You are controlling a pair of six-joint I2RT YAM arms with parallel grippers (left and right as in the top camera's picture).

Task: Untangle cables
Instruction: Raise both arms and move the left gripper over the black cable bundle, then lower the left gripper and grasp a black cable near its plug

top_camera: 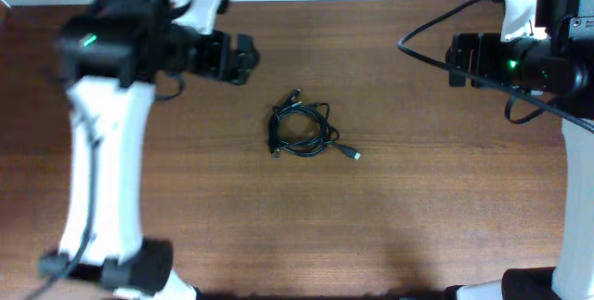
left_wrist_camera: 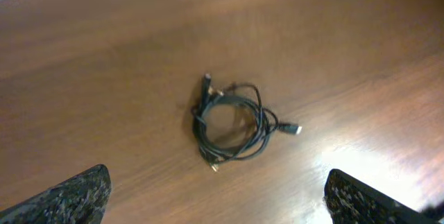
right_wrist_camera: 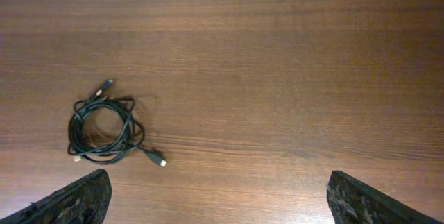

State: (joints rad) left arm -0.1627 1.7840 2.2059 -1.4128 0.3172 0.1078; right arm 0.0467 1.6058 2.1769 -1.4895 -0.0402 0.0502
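The cables [top_camera: 277, 134] lie as one small coiled bundle of thin black cords in the middle of the wooden table [top_camera: 418, 198], with plug ends sticking out at the top and lower right. My left gripper [top_camera: 247, 58] hovers up and to the left of the bundle, open and empty. My right gripper [top_camera: 454, 61] hangs far off to the right, also open and empty. In the left wrist view the cables [left_wrist_camera: 199, 125] sit ahead of the wide-apart gripper [left_wrist_camera: 218, 197]. From the right wrist, the cables [right_wrist_camera: 130, 131] appear at the left, beyond the open gripper [right_wrist_camera: 218, 197].
Thick black cables [top_camera: 427, 26] wired to the arms loop by the right arm. The white left arm [top_camera: 97, 170] stretches down the table's left side. The table's far edge [top_camera: 371, 1] runs along the top.
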